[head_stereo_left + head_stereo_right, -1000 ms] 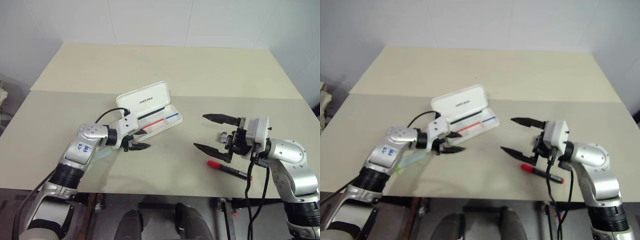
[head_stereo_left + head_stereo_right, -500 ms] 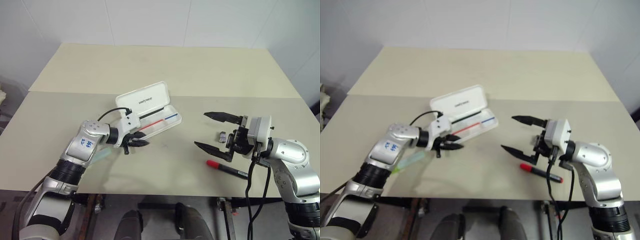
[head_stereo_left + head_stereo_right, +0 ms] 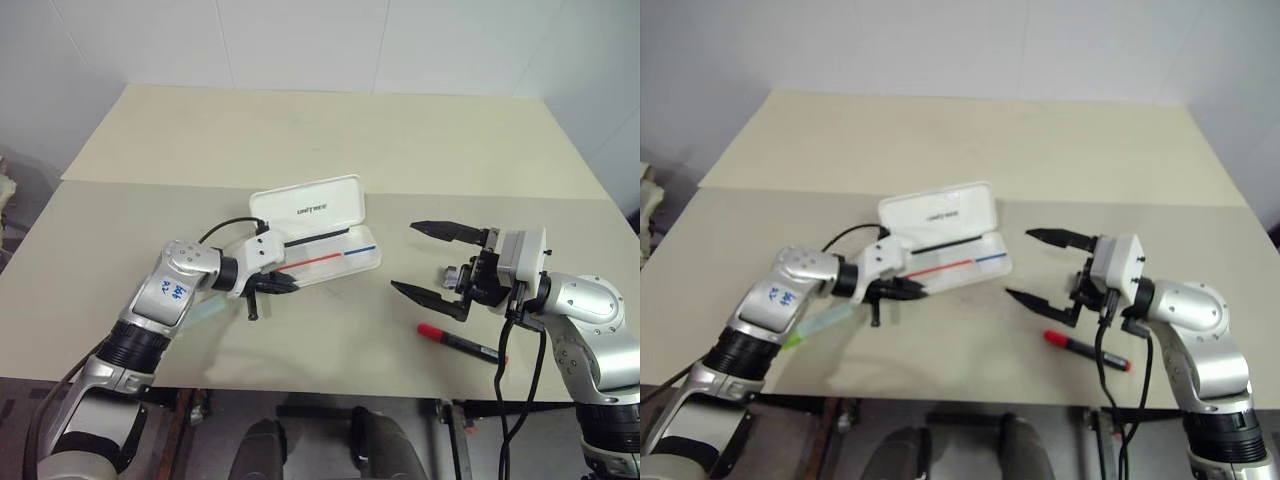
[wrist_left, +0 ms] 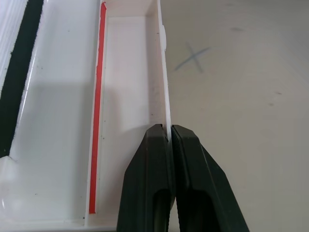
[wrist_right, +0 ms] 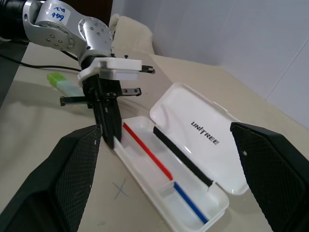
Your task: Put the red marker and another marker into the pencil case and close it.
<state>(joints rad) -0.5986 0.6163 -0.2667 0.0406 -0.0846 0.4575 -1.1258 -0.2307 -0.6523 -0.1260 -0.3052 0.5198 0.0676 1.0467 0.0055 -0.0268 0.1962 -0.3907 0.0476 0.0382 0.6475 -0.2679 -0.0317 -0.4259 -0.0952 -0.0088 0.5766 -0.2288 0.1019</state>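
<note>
The left hand (image 3: 283,285) reaches low across the tabletop (image 3: 330,140), its fingers pinched onto the front wall of the open pencil case (image 3: 335,250). The right hand (image 3: 432,262) hangs level with fingers spread wide, grasping nothing, just above the red marker (image 3: 458,341). The green marker (image 3: 818,324) lies largely hidden beneath the left forearm.

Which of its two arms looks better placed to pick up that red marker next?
Probably the right: the right gripper hangs open just above the red marker, while the left gripper is shut on the pencil case wall.
</note>
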